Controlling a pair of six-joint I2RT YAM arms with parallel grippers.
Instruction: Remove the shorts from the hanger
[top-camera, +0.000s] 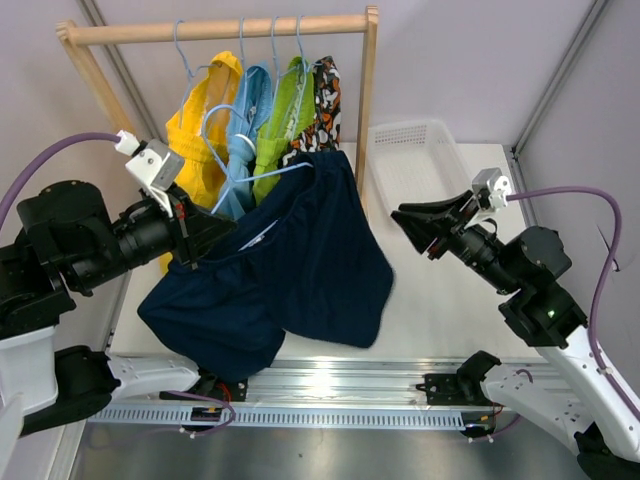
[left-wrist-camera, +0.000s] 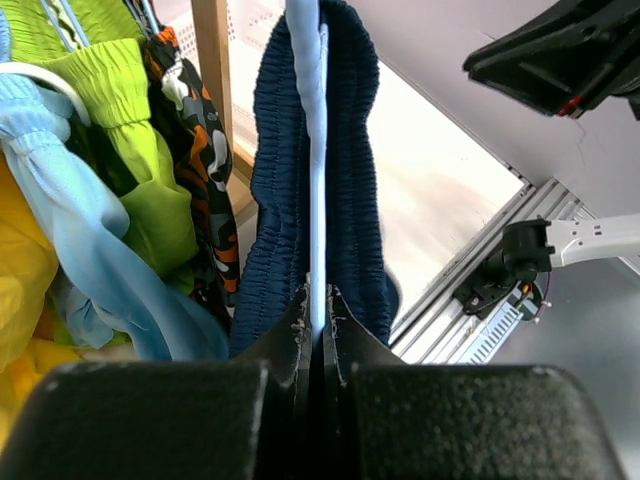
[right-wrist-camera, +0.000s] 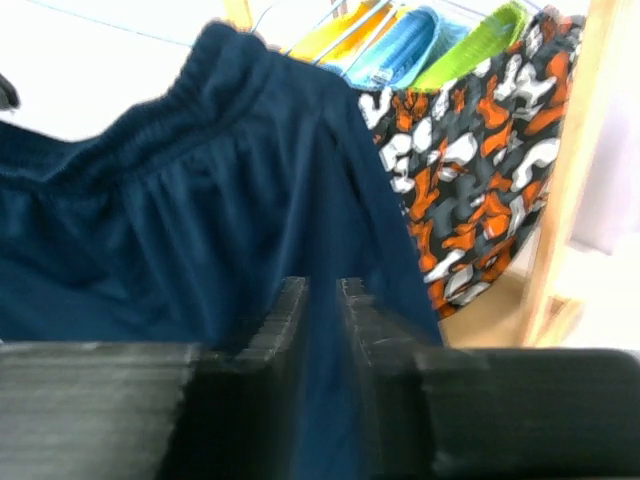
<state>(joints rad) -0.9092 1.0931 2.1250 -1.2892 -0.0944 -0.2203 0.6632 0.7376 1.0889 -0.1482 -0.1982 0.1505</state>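
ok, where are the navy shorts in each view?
Top: navy shorts centre, over the table.
Left wrist: navy shorts top centre, straddling a hanger.
Right wrist: navy shorts left and centre.
Landmark: orange-patterned shorts, in all three.

Navy shorts (top-camera: 320, 250) cover the middle; open table (top-camera: 440, 290) at three o'clock; basket (top-camera: 420, 150) and rack post (top-camera: 368, 110) stand at one o'clock

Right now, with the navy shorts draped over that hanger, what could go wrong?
The navy fabric shorts hang loose over the pale blue hanger clamped in the left hand, so they may slide off unguided. The right hand is clear of them, barely open; closing there grabs nothing. The hanger may snag the light blue fabric shorts.
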